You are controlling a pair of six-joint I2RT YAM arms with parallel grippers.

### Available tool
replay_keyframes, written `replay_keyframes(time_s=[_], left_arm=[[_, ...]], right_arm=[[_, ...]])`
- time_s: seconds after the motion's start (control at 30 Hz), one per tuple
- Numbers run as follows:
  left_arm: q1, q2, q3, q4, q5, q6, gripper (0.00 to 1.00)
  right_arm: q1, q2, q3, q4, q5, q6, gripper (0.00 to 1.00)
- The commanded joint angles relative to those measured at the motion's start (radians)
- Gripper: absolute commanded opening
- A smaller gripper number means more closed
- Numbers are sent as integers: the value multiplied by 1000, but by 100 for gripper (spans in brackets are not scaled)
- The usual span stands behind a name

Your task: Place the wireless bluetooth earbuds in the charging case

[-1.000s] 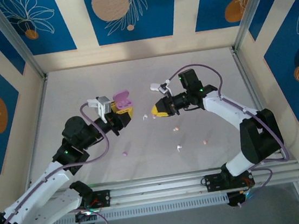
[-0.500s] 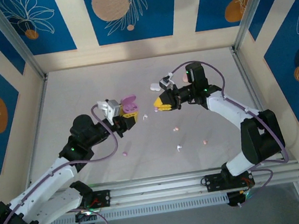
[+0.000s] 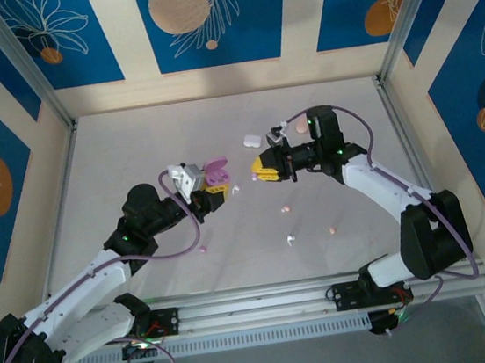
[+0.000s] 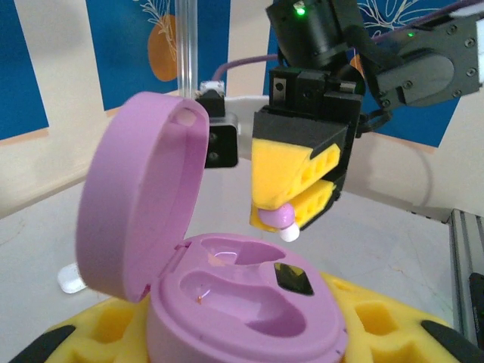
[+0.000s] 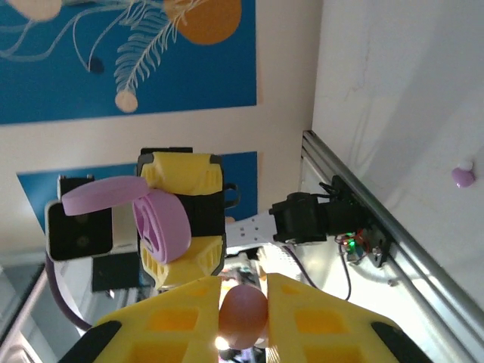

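No lettering, number, brand or sign can be read anywhere. The blue wall panels (image 3: 241,22) carry only drawn leaves and orange circles, and the purple charging case (image 4: 242,302) is unmarked.

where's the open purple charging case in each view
Top external: the open purple pebble-shaped charging case, mid-table, just left of centre.
Left wrist: the case at lower centre, lid raised at left.
Right wrist: the case, left of centre.
Shared landmark: the right gripper, pinching a small earbud.

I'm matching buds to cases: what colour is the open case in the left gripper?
The case is pale purple, lid and base; clearest in the left wrist view.
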Motion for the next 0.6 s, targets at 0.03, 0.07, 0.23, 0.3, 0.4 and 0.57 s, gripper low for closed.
replay_keyframes(time_s=[0.03, 0.07, 0.23, 0.3, 0.4, 0.57], left_arm=[[-9, 8, -8, 48, -4, 38, 35], [-9, 11, -10, 56, -1, 41, 35], [-9, 32, -26, 101, 4, 48, 35], [-9, 37, -33, 122, 1, 49, 35], [-9, 43, -45, 167, -2, 52, 35], [-9, 56, -33, 177, 4, 80, 35]], right_arm=[[7, -47, -49, 104, 45, 158, 19], [7, -55, -52, 108, 44, 162, 20], [7, -76, -61, 184, -29, 185, 20], [6, -84, -56, 184, -62, 168, 20], [6, -90, -44, 173, -97, 134, 20], [0, -89, 15, 47, -126, 30, 20]])
